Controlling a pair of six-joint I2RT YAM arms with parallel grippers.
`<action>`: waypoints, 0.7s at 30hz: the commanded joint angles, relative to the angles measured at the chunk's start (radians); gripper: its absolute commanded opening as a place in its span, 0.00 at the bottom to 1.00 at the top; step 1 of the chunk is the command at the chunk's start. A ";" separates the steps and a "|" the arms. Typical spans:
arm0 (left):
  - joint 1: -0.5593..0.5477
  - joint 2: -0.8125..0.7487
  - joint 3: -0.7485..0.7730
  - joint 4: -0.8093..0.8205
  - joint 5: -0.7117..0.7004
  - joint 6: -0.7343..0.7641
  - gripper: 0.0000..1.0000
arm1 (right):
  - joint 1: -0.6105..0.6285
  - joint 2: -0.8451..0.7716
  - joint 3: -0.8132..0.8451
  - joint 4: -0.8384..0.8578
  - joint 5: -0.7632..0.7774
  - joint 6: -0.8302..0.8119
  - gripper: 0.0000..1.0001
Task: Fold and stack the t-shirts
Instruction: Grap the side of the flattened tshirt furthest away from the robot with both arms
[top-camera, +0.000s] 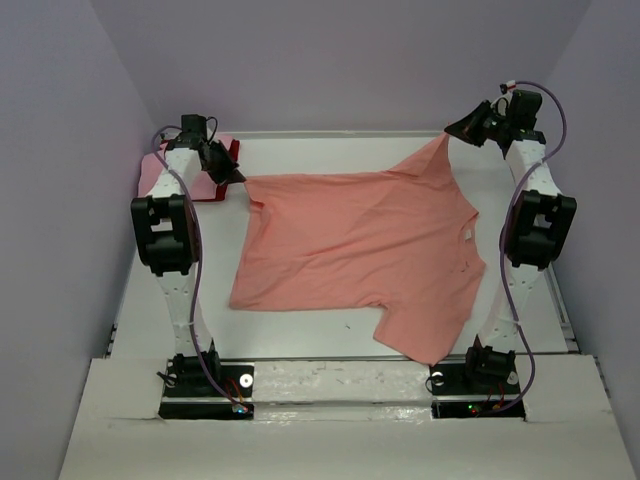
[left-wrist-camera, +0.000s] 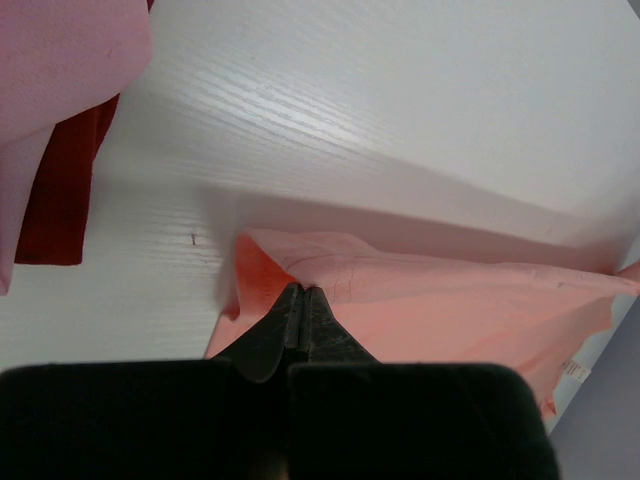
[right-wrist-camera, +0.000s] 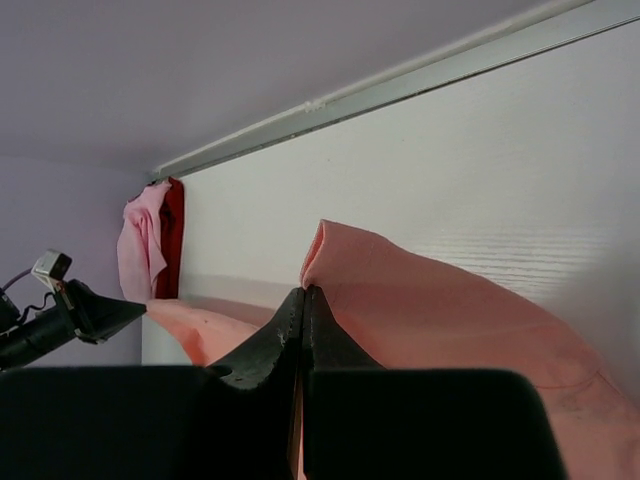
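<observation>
A salmon-orange t-shirt lies spread over the middle of the white table, its far edge lifted at both corners. My left gripper is shut on the shirt's far left corner, just above the table. My right gripper is shut on the far right corner and holds it raised higher, so the cloth rises in a peak. A lighter pink t-shirt lies on a dark red one at the far left, behind the left arm; both show in the left wrist view as pink cloth and red cloth.
Lilac walls close in the table on the left, right and back. A metal rail runs along the table's far edge. A white ledge with both arm bases borders the near side. The shirt's near sleeve reaches that ledge.
</observation>
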 joint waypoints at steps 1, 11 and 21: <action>0.028 -0.054 0.045 -0.019 -0.003 0.031 0.00 | -0.002 -0.074 -0.013 0.018 -0.014 -0.022 0.00; 0.071 -0.018 0.149 -0.036 0.003 0.060 0.00 | -0.002 -0.086 -0.016 0.014 -0.028 -0.026 0.00; 0.079 0.006 0.217 0.016 0.055 0.029 0.00 | -0.002 -0.102 -0.033 0.021 -0.069 -0.006 0.00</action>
